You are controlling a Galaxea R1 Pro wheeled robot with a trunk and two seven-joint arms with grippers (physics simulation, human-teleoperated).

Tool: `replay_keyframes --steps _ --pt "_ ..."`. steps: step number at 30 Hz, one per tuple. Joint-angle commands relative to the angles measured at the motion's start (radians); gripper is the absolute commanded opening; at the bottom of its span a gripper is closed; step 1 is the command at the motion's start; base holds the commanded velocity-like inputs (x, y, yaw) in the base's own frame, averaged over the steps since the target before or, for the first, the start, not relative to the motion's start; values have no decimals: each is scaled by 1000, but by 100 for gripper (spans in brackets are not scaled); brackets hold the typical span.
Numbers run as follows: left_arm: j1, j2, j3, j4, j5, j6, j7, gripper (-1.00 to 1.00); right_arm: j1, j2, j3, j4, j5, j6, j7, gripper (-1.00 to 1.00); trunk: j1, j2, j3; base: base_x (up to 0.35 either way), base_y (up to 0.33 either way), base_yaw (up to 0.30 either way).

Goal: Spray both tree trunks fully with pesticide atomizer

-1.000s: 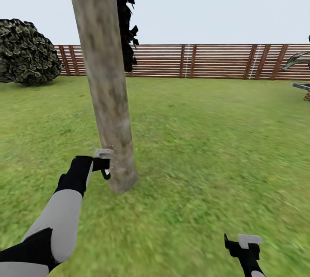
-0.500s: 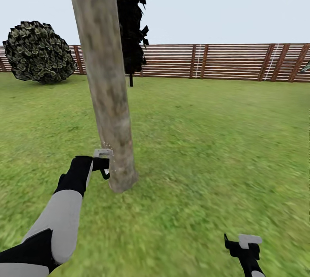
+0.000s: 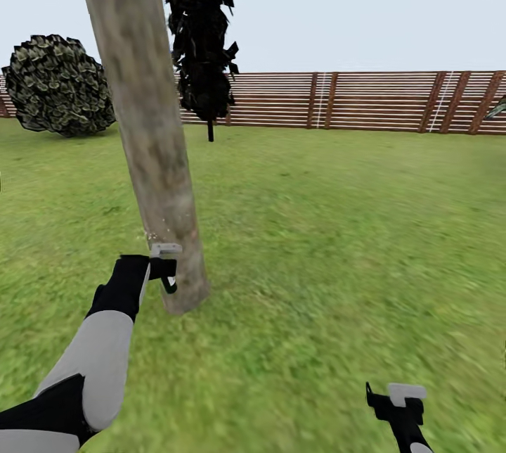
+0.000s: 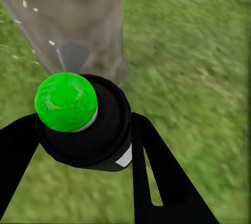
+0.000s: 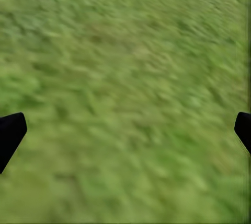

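A thick pale grey-brown tree trunk leans up out of the lawn at the left of the head view. My left gripper is right against its base, shut on the pesticide atomizer. In the left wrist view the atomizer is a bright green round end in a dark body between my black fingers, pointing at the trunk. A few whitish pesticide specks dot the bark. Low over bare grass, my right gripper is open and holds nothing.
A reddish-brown slat fence closes the far side of the lawn. Beyond the trunk a dark narrow columnar tree stands before the fence. A round mottled bush sits at the far left. Open grass stretches to the right.
The whole head view has shifted, so the camera moved: the trunk now sits further left and the dark columnar tree shows clear of it. Both arms keep their places in the picture.
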Motion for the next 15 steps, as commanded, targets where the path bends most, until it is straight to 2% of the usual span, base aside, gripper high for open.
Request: replay_keyframes --steps 1,5,9,15 --pt "-1 0 7 -2 -9 3 -10 -100 -1 0 -4 2 11 -3 -6 100 0 0 -1 0 -275 130" --pt "-1 17 8 -2 -10 3 -9 -100 -1 0 -4 2 11 -3 -6 100 0 0 -1 0 -275 237" --pt "0 48 18 -3 -8 3 15 -100 -1 0 -4 2 11 -3 -6 100 0 0 -1 50 -275 275" --pt "1 51 24 -2 -8 2 70 -100 -1 0 -4 2 11 -3 -6 100 0 0 -1 91 -275 271"
